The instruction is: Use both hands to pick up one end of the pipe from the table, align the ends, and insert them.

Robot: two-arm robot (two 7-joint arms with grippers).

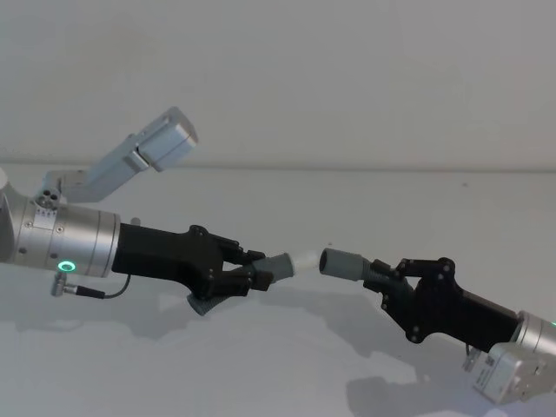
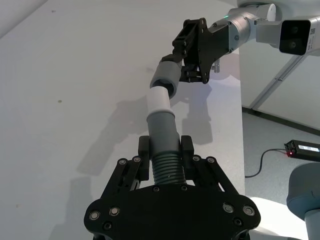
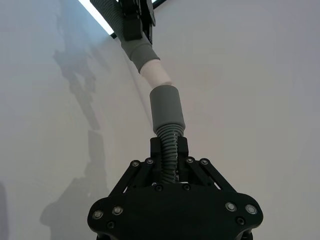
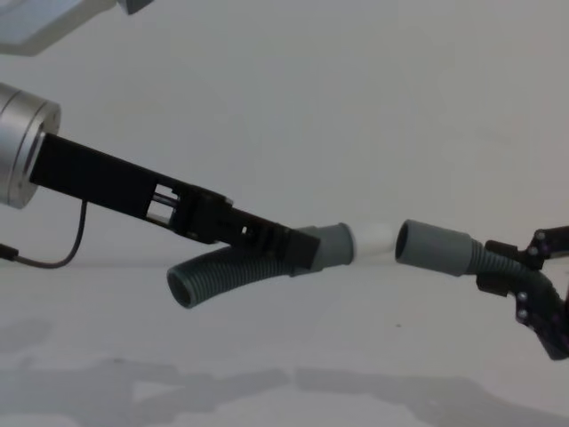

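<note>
Pipe pieces are both lifted above the white table [image 1: 261,365], one in each of your grippers. Your left gripper [image 1: 254,268] has its fingers clamped on the ribbed hose just behind the grey cuff with the white tip [image 1: 304,258]; that piece's free ribbed end [image 4: 191,283] curves down below the gripper. Your right gripper [image 1: 382,280] has its fingers closed on the ribbed section behind the wider socket cuff [image 1: 340,263]. You have the white tip right at the socket's mouth, facing it nearly in line; it has not entered yet. From the left wrist view, the tip [image 2: 160,101] meets the socket [image 2: 165,75] at a slight angle.
</note>
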